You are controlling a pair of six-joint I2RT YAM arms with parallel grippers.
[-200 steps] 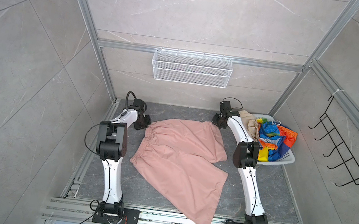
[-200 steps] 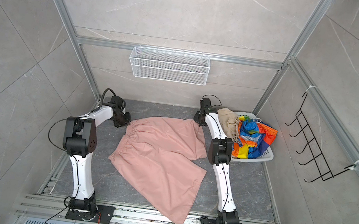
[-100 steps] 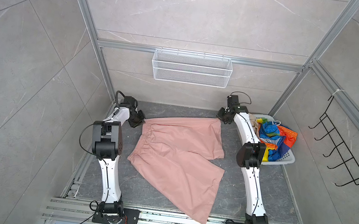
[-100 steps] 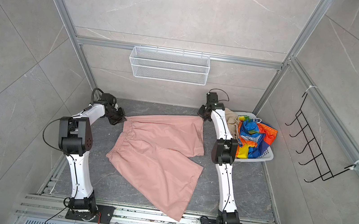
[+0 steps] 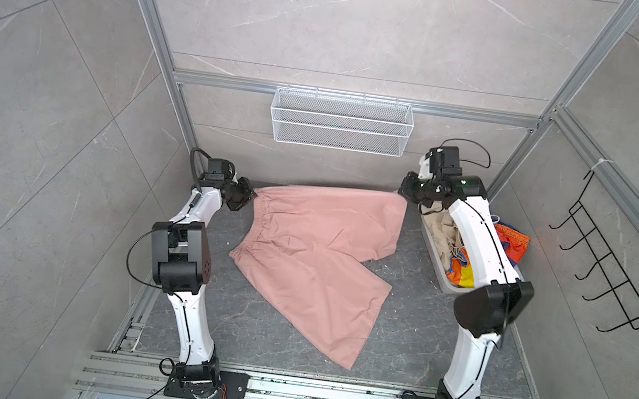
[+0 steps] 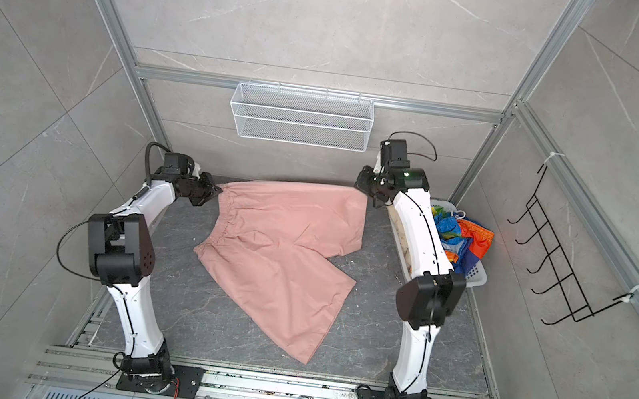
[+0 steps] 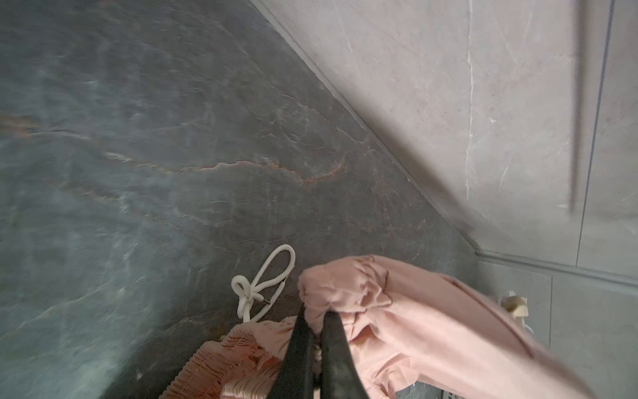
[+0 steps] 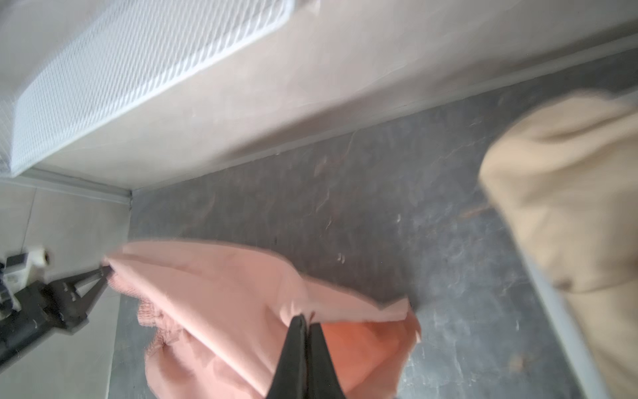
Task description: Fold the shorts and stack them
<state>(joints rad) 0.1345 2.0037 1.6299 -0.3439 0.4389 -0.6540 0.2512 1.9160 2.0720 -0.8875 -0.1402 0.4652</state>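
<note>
Salmon-pink shorts (image 5: 315, 250) spread on the dark tabletop (image 5: 251, 325), centre to far edge, waistband toward the left edge. Left gripper (image 5: 252, 196) is clamped tight on the far waistband corner; in the left wrist view the 2 fingers (image 7: 300, 345) are pressed together with bunched pink fabric between them, and the white drawstring (image 7: 266, 283) hangs loose from the waistband beside them. Right gripper (image 5: 404, 193) is pinched narrow on the far leg's hem corner, fabric caught at the tips (image 8: 305, 317). The far edge of the shorts is stretched between the 2 grippers, raised off the surface. The near leg lies flat, pointing at the near edge. Basket (image 5: 433, 261) sits at the right edge, holding beige shorts (image 5: 445, 234) and rainbow-striped shorts (image 5: 513, 245), part hidden by the right arm.
</note>
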